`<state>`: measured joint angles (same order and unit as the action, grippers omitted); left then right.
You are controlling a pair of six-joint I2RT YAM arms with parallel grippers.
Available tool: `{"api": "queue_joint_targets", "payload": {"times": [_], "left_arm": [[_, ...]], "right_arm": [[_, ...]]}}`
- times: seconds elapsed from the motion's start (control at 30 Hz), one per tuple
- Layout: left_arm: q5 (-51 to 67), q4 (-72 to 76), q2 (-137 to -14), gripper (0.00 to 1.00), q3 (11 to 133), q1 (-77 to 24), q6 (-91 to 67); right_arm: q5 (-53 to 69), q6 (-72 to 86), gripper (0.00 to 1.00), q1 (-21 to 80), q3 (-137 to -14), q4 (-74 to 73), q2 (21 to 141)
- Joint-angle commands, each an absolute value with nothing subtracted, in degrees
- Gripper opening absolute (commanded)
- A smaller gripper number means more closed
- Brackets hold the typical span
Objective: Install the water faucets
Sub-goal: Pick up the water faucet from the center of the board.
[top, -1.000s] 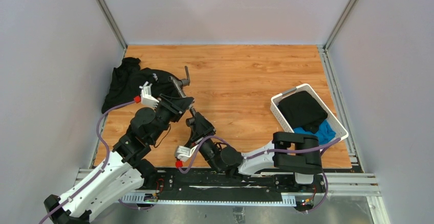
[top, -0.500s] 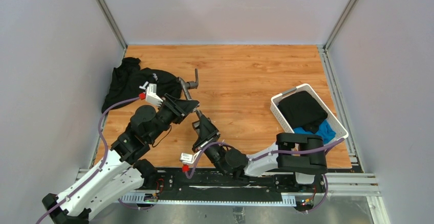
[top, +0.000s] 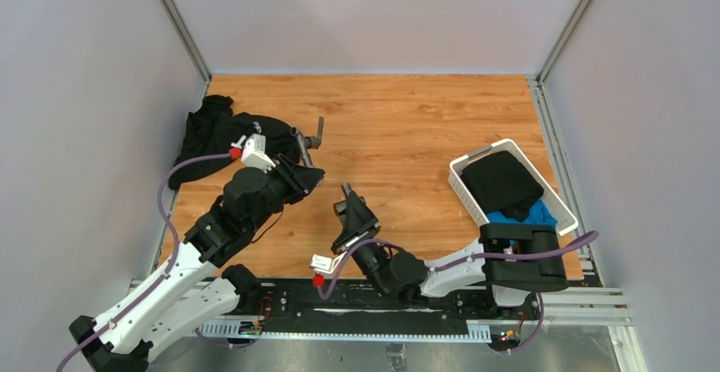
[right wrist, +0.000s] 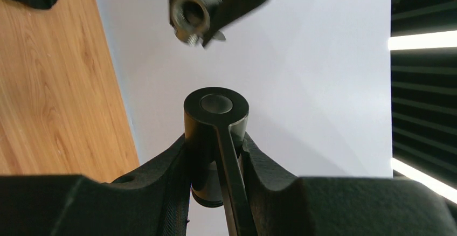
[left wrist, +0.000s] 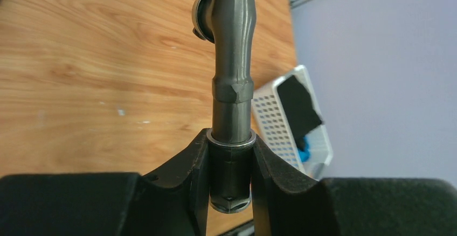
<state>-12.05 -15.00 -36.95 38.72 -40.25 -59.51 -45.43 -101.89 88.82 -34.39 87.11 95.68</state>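
We're in a robot lab test cell: plain grey panel walls (top: 365,15), aluminium frame rails (top: 174,19), wood-grain surface (top: 407,126).

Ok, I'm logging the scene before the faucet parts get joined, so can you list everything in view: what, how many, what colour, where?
dark-grey metal faucet pipe piece: one, dark grey, clamped in the left end effector
dark cylindrical valve piece with thin lever handle: one, near black, clamped in the right end effector, apart from the pipe piece
black cloth garment: one, black, table's back left
white plastic basket: one, white, table's right side
black cloth: one, black, inside the basket
blue cloth: one, blue, basket's near end
wooden table: one, orange-brown
left end effector: one, black, shut
right end effector: one, black, shut
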Motion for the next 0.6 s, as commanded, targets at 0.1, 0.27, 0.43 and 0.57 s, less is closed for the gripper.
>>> {"api": "queue_joint_targets", "payload": {"times": [0.1, 0.27, 0.43, 0.57], "left_arm": [[-17.3, -14.4, -45.6, 0.00, 37.4, -40.4, -41.1], [-26.0, -7.0, -54.5, 0.00, 31.9, -44.6, -37.0], [-30.5, -1.9, -60.0, 0.00, 29.5, -47.5, -36.8], [-30.7, -0.3, -61.0, 0.00, 28.0, -48.5, -38.8]], "right_arm": [[-58.2, -94.1, 0.00, 90.0, -28.6, 91.5, 86.9], [-63.4, -92.9, 0.00, 90.1, -27.3, 91.5, 84.4], [-65.7, -91.6, 0.00, 90.6, -26.3, 91.5, 82.7], [-66.1, -91.4, 0.00, 90.7, -25.7, 91.5, 82.4]]}}
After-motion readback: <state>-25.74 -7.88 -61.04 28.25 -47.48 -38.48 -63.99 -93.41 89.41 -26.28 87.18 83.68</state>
